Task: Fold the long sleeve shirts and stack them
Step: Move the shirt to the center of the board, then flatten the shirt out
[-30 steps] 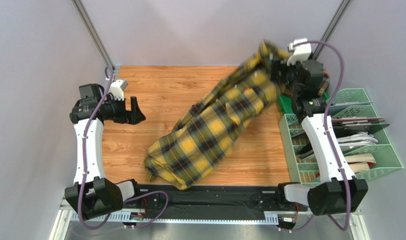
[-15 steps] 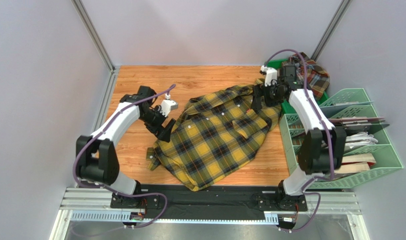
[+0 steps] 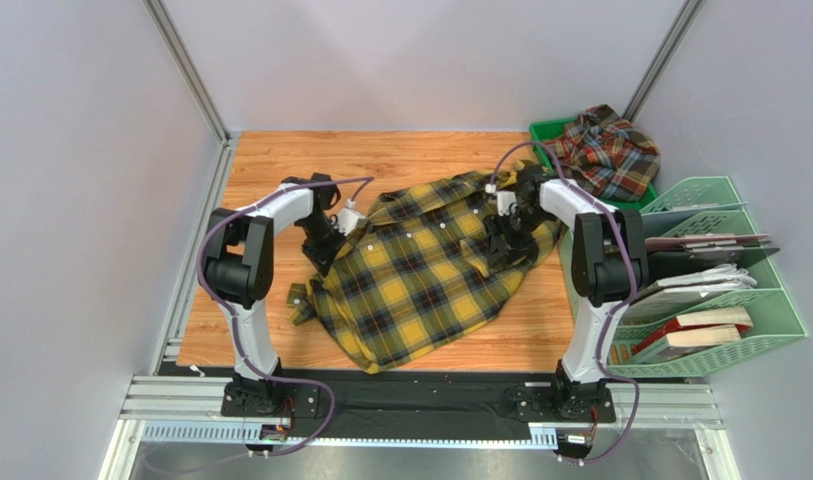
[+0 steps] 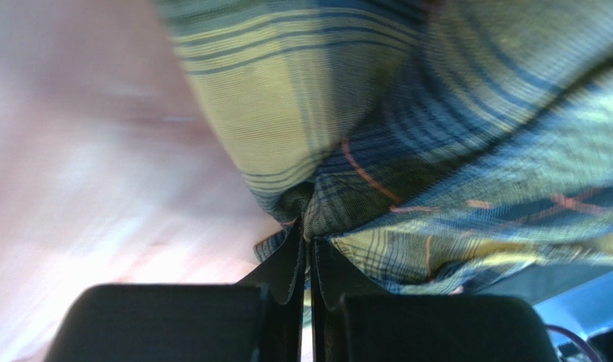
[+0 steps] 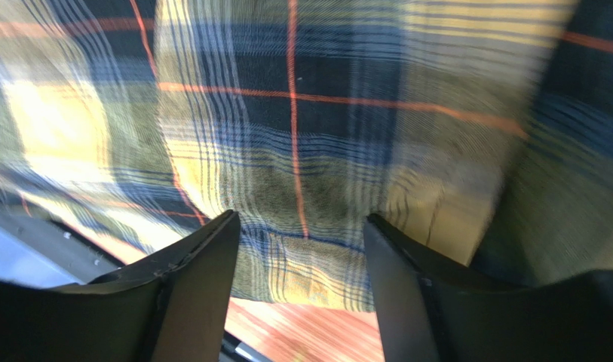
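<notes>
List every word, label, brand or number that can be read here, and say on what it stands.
No text can be read in any view.
The books and papers in the green rack: any print is too small to read.
The yellow shirt: no label shows.

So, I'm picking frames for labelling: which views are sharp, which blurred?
Top external: sharp, evenly lit, the yellow shirt crisp. Left wrist: the table smeared, the fold pinched in the left gripper clearer. Right wrist: plaid streaked with blur, the right gripper itself sharp.

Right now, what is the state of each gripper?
Left gripper: closed on the yellow shirt.
Right gripper: open above the shirt, holding nothing.
</notes>
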Action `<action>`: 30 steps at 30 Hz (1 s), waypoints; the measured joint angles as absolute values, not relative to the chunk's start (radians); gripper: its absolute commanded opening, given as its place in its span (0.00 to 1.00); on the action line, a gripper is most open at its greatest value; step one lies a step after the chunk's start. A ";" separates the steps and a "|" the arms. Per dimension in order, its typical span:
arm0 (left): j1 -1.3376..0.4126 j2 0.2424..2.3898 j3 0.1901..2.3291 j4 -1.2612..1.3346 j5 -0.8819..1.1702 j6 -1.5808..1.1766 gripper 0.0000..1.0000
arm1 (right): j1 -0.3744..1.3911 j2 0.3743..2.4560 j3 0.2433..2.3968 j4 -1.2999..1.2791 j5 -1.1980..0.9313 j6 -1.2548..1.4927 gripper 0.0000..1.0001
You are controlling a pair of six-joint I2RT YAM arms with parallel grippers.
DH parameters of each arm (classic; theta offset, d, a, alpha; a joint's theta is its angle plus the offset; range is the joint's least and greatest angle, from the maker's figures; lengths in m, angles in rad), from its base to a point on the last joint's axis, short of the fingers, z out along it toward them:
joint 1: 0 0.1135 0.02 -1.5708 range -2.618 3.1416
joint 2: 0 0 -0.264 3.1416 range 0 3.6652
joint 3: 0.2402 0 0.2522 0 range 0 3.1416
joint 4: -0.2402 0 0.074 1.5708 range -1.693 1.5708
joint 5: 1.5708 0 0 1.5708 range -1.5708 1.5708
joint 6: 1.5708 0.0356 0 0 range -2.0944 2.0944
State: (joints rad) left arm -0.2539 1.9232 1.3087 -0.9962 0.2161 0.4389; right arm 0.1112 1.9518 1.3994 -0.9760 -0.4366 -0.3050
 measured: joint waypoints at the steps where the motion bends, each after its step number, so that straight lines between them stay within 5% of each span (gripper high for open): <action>1: -0.235 1.939 1.333 -1.000 0.204 0.440 0.00 | 0.126 1.972 1.399 -0.983 -0.442 -0.305 0.61; 9: 0.045 2.073 1.743 -1.044 0.160 0.447 0.01 | 0.340 2.043 1.443 -1.032 -0.550 -0.299 0.63; 10: 0.064 2.072 1.767 -1.050 0.159 0.454 0.22 | 0.363 2.052 1.463 -1.033 -0.557 -0.298 0.66; 11: 0.081 2.065 1.785 -1.056 0.155 0.461 0.33 | 0.382 2.060 1.488 -1.041 -0.561 -0.299 0.67; 13: 0.097 2.043 1.793 -1.064 0.162 0.486 0.50 | 0.390 2.064 1.555 -1.078 -0.561 -0.302 0.68; 16: 0.097 2.015 1.793 -1.098 0.208 0.505 0.60 | 0.357 2.068 1.704 -1.116 -0.550 -0.313 0.69; 23: 0.090 2.065 1.949 -1.167 0.273 0.514 0.63 | 0.311 2.152 2.098 -1.083 -0.405 -0.358 0.77; 30: 0.090 2.188 2.103 -1.196 0.315 0.492 0.65 | 0.423 2.253 2.111 -0.939 -0.187 -0.481 0.87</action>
